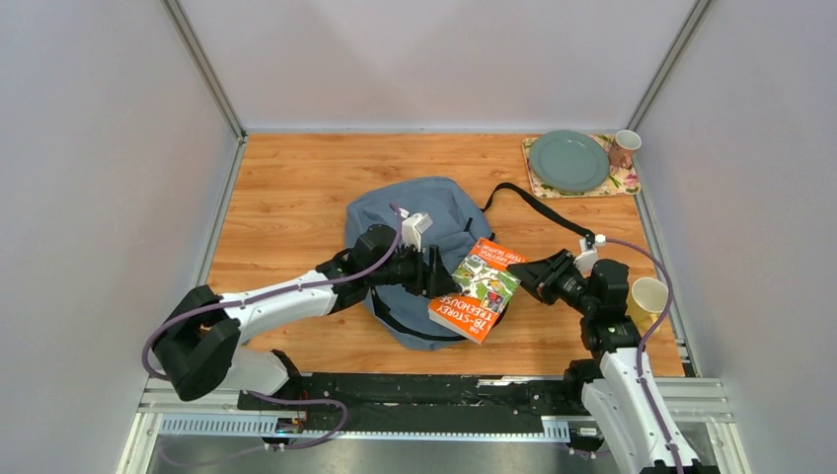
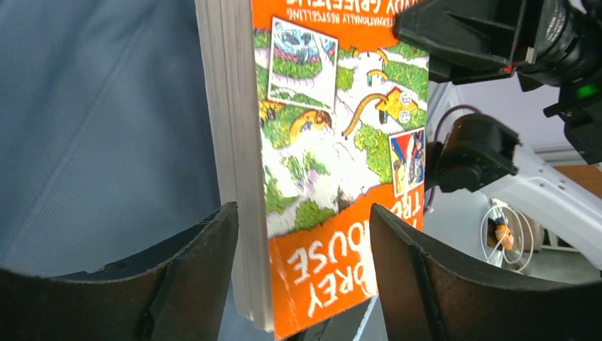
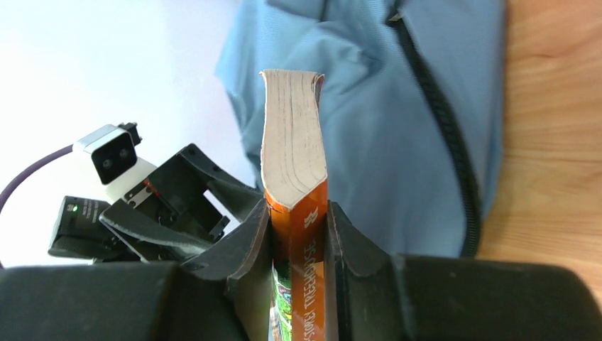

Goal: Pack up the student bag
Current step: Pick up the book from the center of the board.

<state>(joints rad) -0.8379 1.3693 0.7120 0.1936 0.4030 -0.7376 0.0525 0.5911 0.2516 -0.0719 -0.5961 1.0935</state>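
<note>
The student bag (image 1: 415, 212), grey-blue with dark zips, lies flat in the middle of the table. An orange paperback book (image 1: 477, 289) hangs tilted over the bag's near right edge. My right gripper (image 1: 523, 279) is shut on the book's spine end, and the right wrist view shows the spine (image 3: 292, 142) pinched between both fingers, with the gripper (image 3: 298, 227) over the bare table just right of the bag (image 3: 376, 106). My left gripper (image 1: 439, 276) is open. In its wrist view the book (image 2: 334, 142) stands between the spread fingers (image 2: 206, 249) of the gripper (image 2: 304, 234) without being clamped.
A black strap (image 1: 538, 205) trails from the bag toward the back right. A green plate (image 1: 569, 161) on a placemat (image 1: 627, 183) and a mug (image 1: 624, 148) sit in the far right corner. A paper cup (image 1: 648, 294) stands beside the right arm.
</note>
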